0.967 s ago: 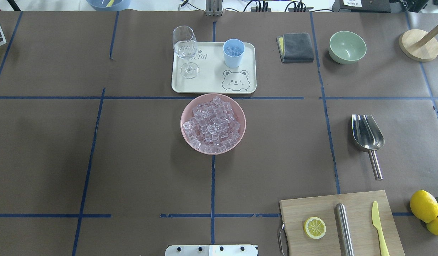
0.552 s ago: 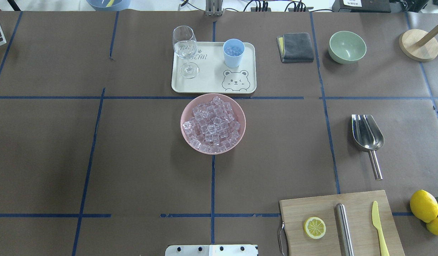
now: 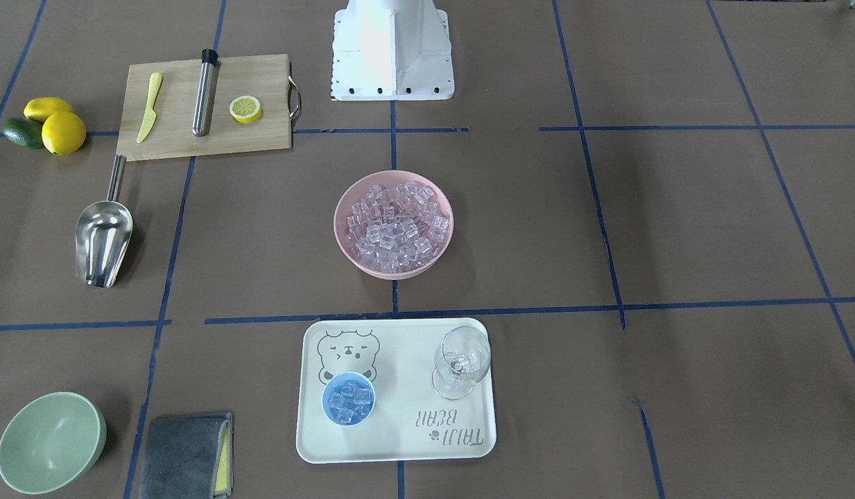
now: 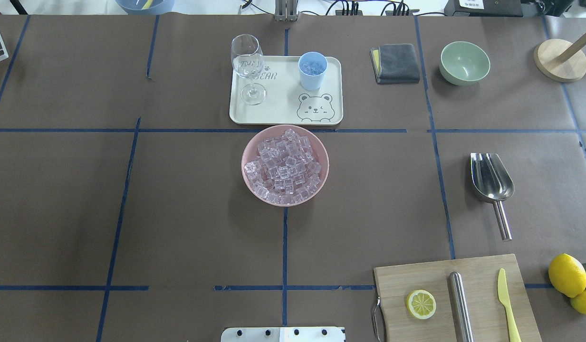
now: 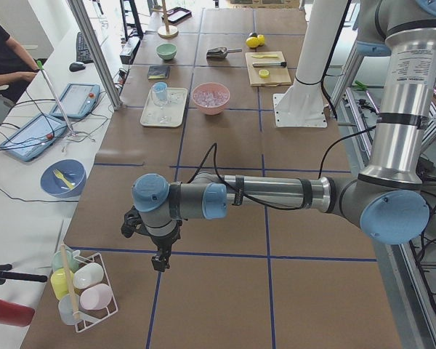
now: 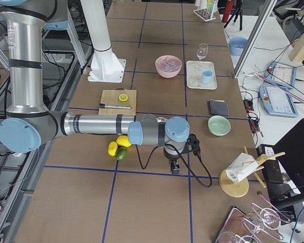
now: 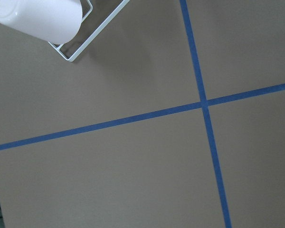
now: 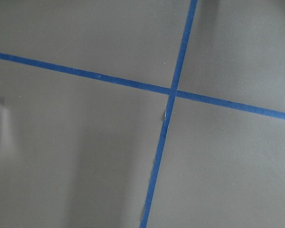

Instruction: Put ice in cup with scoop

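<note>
The ice (image 4: 284, 165) is heaped in a pink bowl (image 4: 245, 161) at the table's middle. Beyond it, on a cream tray (image 4: 283, 111), stands the light-blue cup (image 4: 312, 71) with a few cubes inside (image 3: 348, 400). The steel scoop (image 4: 491, 180) lies alone on the table at the right, handle toward the robot, trough empty (image 3: 105, 235). My left gripper (image 5: 160, 260) hangs far off at the table's left end and my right gripper (image 6: 175, 169) at the right end. Whether either is open or shut I cannot tell. Both wrist views show brown paper and blue tape, the left one also a white cup in a wire rack.
A wine glass (image 4: 248, 66) shares the tray. A grey cloth (image 4: 395, 63) and green bowl (image 4: 464, 62) sit back right. A cutting board (image 4: 456, 297) holds a lemon half, steel cylinder and yellow knife. Lemons (image 4: 566, 274) lie beside it. A white wire rack (image 5: 87, 291) stands near the left gripper.
</note>
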`<act>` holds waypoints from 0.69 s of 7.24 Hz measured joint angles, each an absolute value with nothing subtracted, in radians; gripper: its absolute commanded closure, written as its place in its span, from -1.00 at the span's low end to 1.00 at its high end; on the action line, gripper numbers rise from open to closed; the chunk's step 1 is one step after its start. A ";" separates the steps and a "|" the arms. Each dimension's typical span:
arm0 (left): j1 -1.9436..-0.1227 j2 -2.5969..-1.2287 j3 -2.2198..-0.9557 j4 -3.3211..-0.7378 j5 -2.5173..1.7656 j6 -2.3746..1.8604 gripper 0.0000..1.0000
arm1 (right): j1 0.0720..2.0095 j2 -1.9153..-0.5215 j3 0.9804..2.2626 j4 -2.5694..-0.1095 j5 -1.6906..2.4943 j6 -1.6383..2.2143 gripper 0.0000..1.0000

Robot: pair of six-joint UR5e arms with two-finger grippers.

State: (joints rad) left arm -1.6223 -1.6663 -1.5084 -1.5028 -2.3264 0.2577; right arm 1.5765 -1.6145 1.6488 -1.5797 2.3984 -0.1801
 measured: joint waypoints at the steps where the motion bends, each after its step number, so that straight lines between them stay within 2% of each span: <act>1: -1.623 -1.661 -1.519 -1.501 -2.355 0.249 -1.00 | 1.580 -1.616 1.649 -1.580 2.400 -0.158 -1.00; 5: -1.619 -1.642 -1.583 -1.501 -2.375 0.210 -1.00 | 1.584 -1.618 1.636 -1.580 2.401 -0.142 -1.00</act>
